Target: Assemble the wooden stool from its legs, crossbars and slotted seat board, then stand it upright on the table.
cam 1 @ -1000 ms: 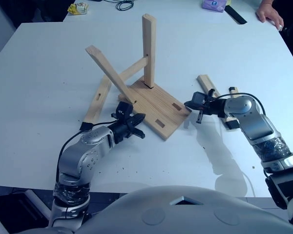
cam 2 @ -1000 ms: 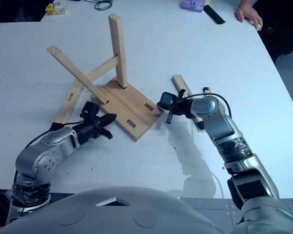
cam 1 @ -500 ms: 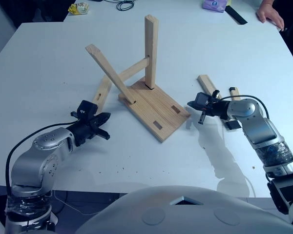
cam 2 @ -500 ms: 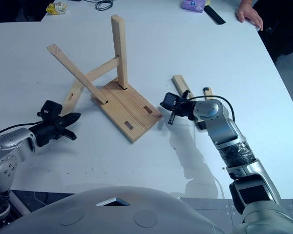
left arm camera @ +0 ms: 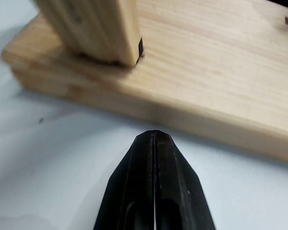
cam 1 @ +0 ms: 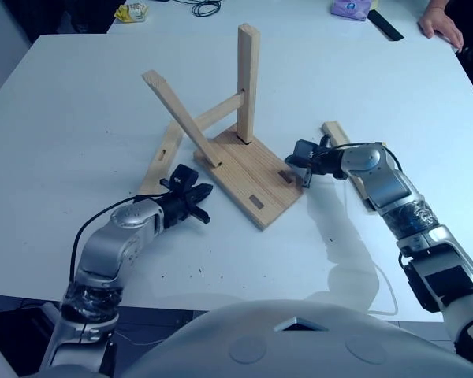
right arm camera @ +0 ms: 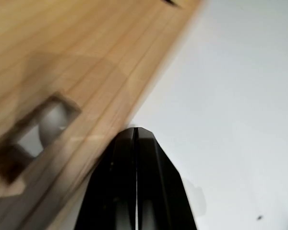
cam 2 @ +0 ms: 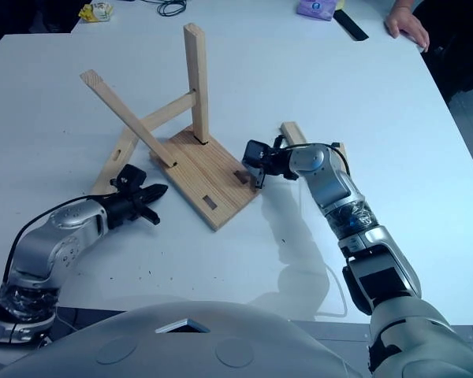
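White surface (cam 1: 63, 94) ahead of me. Along the top of frame: yellow wrapper (cam 1: 131, 11) upper left, black cable (cam 1: 204, 7) left of centre, purple packet (cam 1: 350, 8) upper right, flat black strip (cam 1: 386, 25) just beside it. Dark specks (cam 1: 195, 270) lower left of centre.

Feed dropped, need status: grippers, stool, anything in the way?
Left gripper shut, empty, short of seat board. Right gripper shut, empty, at board's right edge. Two legs slotted, two slots open. Nothing blocking.

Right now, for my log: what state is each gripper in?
Left gripper: shut, holding nothing.
Right gripper: shut, holding nothing.
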### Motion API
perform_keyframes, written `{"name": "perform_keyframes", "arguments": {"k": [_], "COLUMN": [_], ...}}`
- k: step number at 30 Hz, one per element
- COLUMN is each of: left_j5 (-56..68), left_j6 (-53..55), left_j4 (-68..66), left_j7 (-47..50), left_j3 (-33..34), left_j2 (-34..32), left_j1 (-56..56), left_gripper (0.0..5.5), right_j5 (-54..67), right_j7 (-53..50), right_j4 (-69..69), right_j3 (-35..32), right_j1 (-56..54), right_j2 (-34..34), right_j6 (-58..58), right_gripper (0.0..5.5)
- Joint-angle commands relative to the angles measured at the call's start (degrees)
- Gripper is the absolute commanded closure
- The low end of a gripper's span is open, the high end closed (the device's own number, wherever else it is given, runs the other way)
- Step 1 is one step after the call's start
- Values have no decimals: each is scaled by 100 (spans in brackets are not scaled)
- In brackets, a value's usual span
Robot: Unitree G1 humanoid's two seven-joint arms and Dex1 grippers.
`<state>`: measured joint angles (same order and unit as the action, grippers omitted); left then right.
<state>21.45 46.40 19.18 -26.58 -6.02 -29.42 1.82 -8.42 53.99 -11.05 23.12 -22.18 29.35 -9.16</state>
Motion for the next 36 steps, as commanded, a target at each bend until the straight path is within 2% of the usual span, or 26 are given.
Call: {"name": "perform_keyframes", "arguments": {"k": [1, 5, 18, 36], "left_j5": [-212, -253, -347, -302], "left_j6": [-152, -412, -1043, -984], "left_j4": [-801, -1173, -2204, -1912], "left_j7": [-264, -432, -750, -804], "left_j3": [-179, -192, -324, -219], "left_j2": [-88, -40, 352, 488], "left_j1": [-225, -370, -1111, -960], "left_gripper": [550, 550, 550, 550], "right_j5": [403, 524, 764, 683], "right_j7": [709, 813, 543, 459], "right_j4": [1046, 1599, 2364, 1846], "right_j3": [-94, -172, -97, -313], "right_j1": [595, 775, 1032, 733], "right_j2": [622, 783, 524, 604], "right_j6": [-232, -525, -1323, -1183], "right_gripper": [548, 548, 548, 548]}}
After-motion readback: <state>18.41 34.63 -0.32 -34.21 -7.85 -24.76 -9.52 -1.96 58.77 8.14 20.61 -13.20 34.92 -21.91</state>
